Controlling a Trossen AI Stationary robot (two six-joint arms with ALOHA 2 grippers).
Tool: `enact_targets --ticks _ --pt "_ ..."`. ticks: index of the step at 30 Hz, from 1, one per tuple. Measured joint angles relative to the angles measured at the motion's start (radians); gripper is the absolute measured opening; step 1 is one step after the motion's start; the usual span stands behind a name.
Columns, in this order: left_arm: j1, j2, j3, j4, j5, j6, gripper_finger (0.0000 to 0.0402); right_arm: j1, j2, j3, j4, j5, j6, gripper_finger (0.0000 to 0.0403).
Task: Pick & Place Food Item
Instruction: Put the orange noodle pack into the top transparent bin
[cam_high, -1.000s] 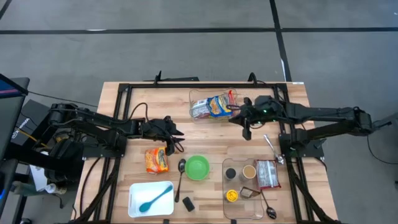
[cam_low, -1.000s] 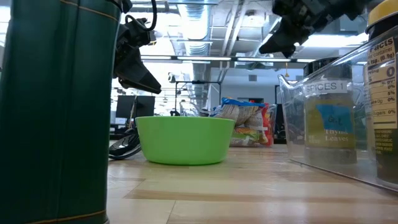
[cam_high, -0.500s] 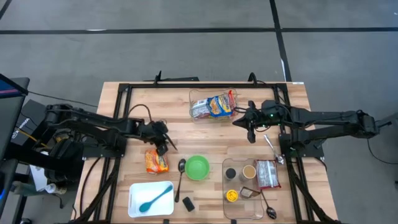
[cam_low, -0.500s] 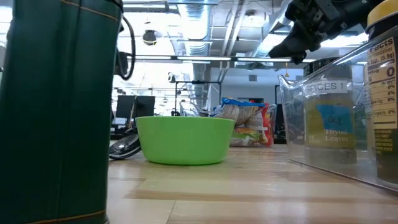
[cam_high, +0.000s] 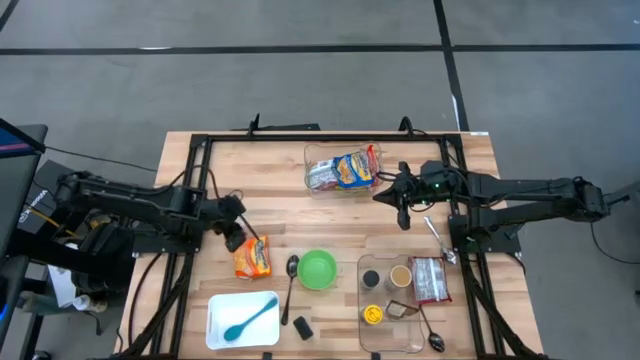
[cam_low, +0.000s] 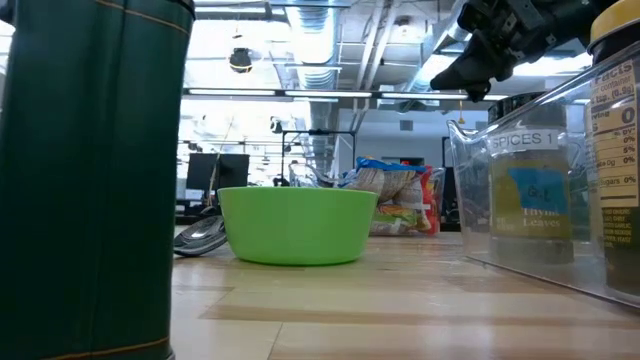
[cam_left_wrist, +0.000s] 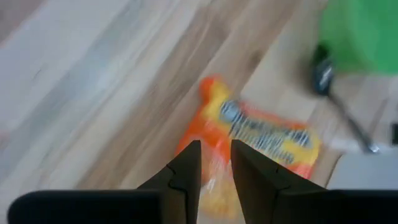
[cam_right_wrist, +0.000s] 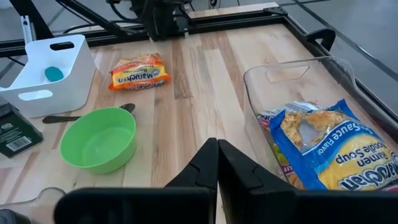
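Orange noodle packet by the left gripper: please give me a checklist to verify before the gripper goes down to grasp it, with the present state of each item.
1. Left gripper is over the orange noodle packet: ok, at the packet's near end.
2. Gripper open wide enough to take the packet: not ok, only a narrow gap shows between the fingers.
3. Packet lies flat on the table: ok.
4. Spoon is apart from the packet: ok.
5. Green bowl is out of the way: ok.
6. Right gripper is far from the packet, near the clear bin: ok.
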Motion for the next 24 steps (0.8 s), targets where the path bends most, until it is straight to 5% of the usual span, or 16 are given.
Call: enact_targets --ticks 24 --pt "-0.057 0.181 0.0 -0.137 0.015 0.146 0.0011 0.0 0.0 0.0 -0.001 0.0 0.014 0.0"
